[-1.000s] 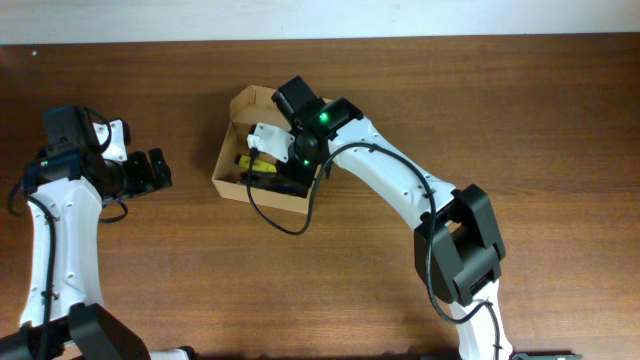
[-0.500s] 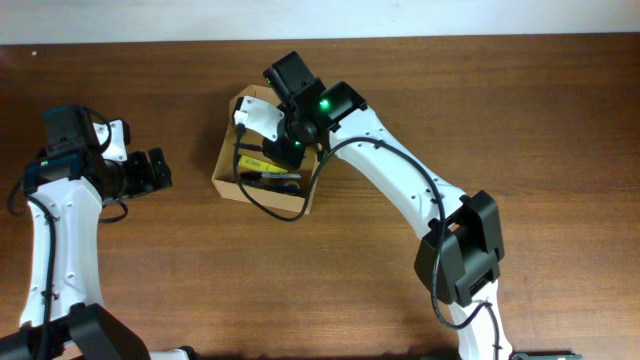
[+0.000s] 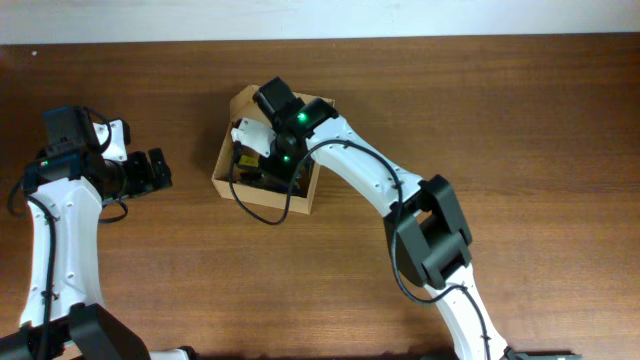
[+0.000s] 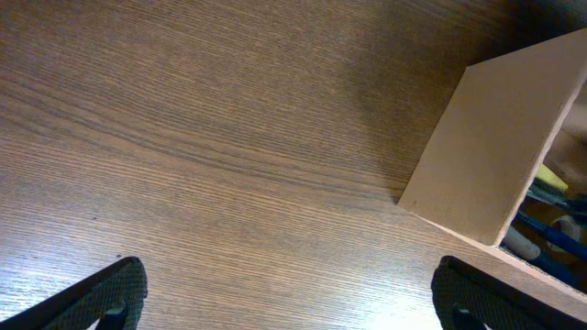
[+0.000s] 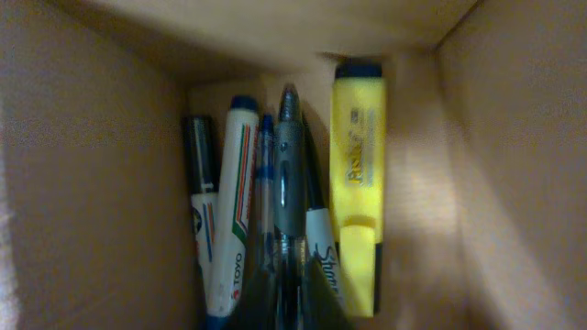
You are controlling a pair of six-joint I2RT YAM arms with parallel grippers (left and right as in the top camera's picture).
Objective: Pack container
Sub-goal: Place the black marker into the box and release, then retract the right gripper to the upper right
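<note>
The container (image 3: 226, 172) is a tan cardboard box on the wooden table, its lid flap open at the back. In the right wrist view its inside (image 5: 101, 165) holds a yellow highlighter (image 5: 356, 183), a white Toyo marker (image 5: 229, 202), a black-capped marker (image 5: 200, 151), a blue pen and a grey pen (image 5: 289, 174). My right gripper (image 5: 295, 307) is down inside the box, its dark fingers close together and holding nothing. From overhead its wrist (image 3: 270, 140) covers the box. My left gripper (image 3: 156, 170) is open and empty over bare table, left of the box (image 4: 481, 156).
The box's outer wall stands to the right of my left gripper (image 4: 293, 293), with pens showing past its edge. Wooden table (image 3: 520, 150) lies on all sides of the box.
My right wrist has moved left and toward the box's back-left part, sinking into the box. The left arm has not moved.
</note>
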